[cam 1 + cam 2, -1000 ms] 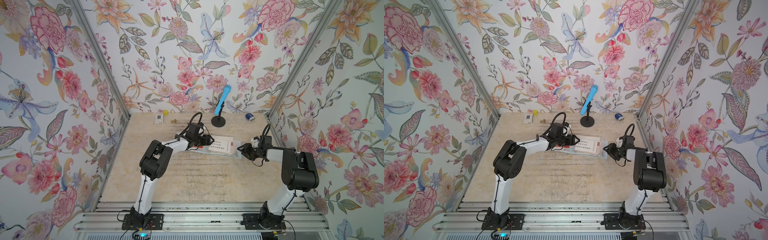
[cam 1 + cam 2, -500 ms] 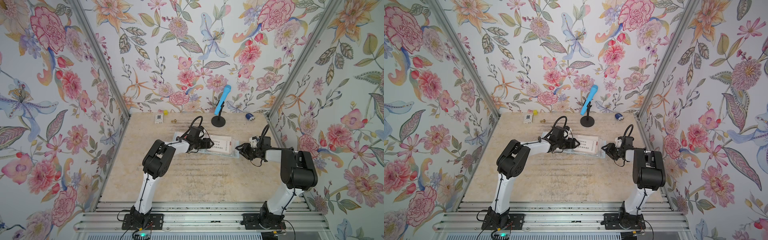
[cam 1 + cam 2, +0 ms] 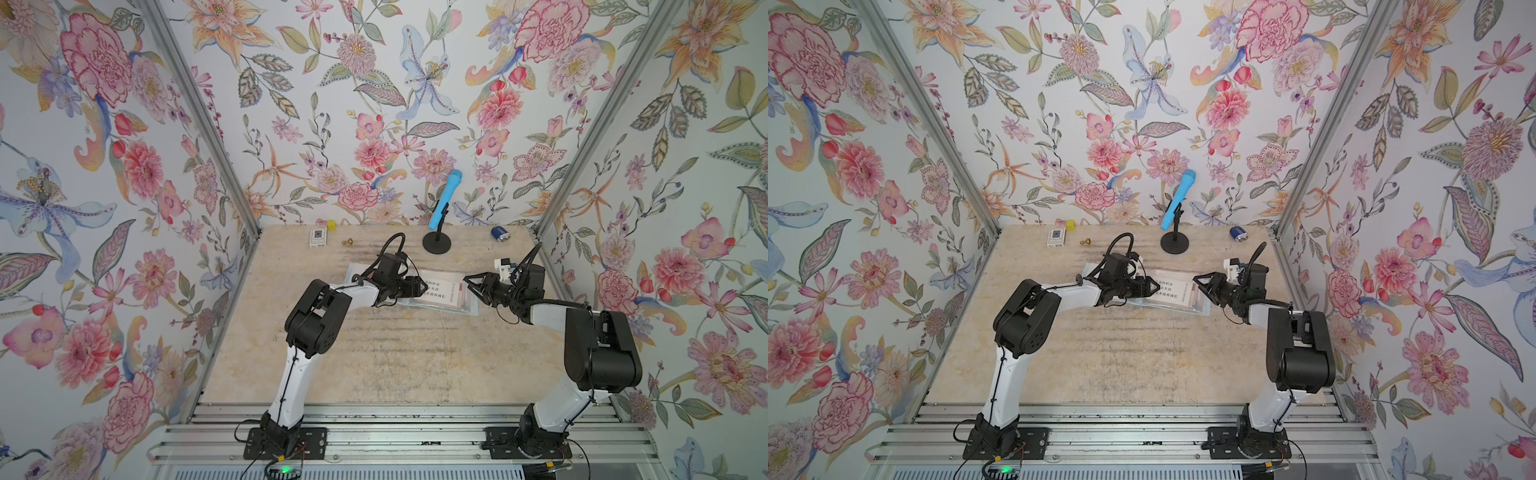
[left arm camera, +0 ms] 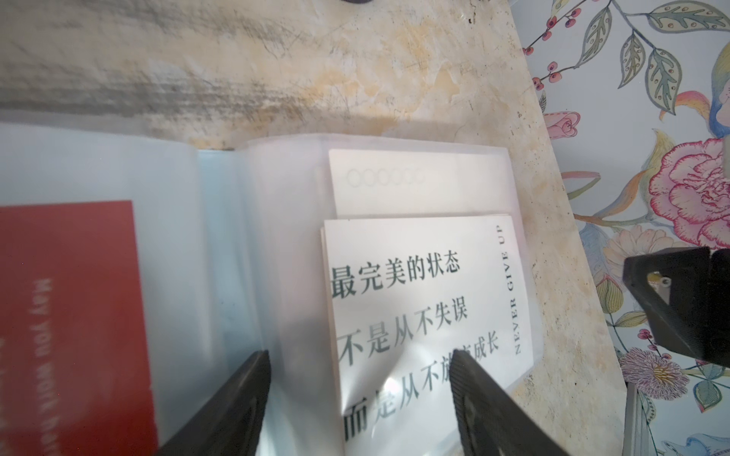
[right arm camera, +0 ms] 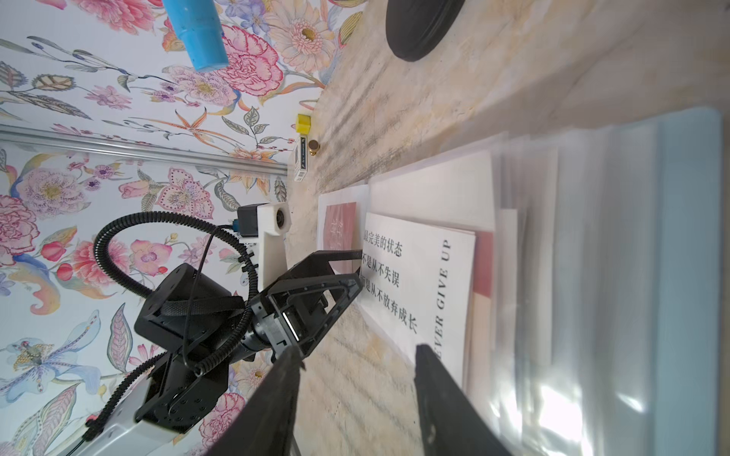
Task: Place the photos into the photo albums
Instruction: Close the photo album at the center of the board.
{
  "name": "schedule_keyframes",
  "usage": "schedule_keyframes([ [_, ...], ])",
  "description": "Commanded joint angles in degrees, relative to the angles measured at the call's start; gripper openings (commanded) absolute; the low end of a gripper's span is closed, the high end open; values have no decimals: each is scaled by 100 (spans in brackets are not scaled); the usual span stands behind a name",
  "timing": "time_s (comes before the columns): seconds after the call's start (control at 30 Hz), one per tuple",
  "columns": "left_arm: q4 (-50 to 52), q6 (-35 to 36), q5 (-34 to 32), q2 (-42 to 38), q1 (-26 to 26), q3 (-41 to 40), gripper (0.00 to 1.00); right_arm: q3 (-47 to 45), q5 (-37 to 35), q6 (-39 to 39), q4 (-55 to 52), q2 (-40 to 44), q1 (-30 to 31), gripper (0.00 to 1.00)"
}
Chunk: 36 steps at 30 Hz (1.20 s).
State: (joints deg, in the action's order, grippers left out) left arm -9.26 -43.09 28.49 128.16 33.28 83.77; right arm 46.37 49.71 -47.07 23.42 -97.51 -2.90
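We judge the white text-printed card (image 4: pixel 426 292), lying on the open pale-blue clear-sleeved album (image 5: pixel 687 276), light, bendy and slick, best pinched at an edge; left gripper (image 4: pixel 357 357) and right gripper (image 5: pixel 357 351) both gape empty.

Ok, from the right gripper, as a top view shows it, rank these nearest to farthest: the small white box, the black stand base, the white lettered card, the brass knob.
1. White lettered card, just off the fingertips of the right gripper.
2. Black stand base, back centre of the table.
3. Brass knob, back left.
4. Small white box, farther left along the back.
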Motion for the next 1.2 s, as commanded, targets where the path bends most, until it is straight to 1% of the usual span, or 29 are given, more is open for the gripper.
schedule_keyframes([
  [0.0, 310, -77, 78, 34, 99, -152, 75, 96, -647, 675, -1185, 279, -150, 50],
  [0.03, 299, -71, 70, 21, 100, -161, 75, 165, -1007, 959, -1687, 322, -188, 51],
  [0.07, 303, -77, 69, 19, 100, -166, 75, 171, -1231, 1102, -1929, 353, -207, 51],
  [0.13, 297, -77, 73, 16, 100, -175, 75, 154, -1472, 1261, -2253, 352, -260, 51],
  [0.37, 280, -85, 78, 51, 100, -176, 75, 16, -1613, 1523, -2681, 47, -255, 53],
  [0.47, 283, -87, 82, 47, 107, -176, 75, -35, -1636, 1555, -2690, -80, -231, 53],
  [0.7, 249, -103, 82, 50, 129, -220, 75, 63, -1535, 1509, -2716, -411, 39, 54],
  [0.83, 202, -129, 94, 76, 131, -244, 75, -10, -1106, 1151, -2220, -515, 116, 54],
  [0.93, 190, -134, 87, 88, 133, -270, 75, -102, -855, 883, -1770, -441, 88, 53],
  [1.1, 190, -133, 69, 78, 169, -290, 75, -568, -248, 101, -73, -202, -18, 52],
  [1.17, 188, -147, 84, 103, 179, -282, 75, -652, -131, -65, 381, -168, -18, 52],
])
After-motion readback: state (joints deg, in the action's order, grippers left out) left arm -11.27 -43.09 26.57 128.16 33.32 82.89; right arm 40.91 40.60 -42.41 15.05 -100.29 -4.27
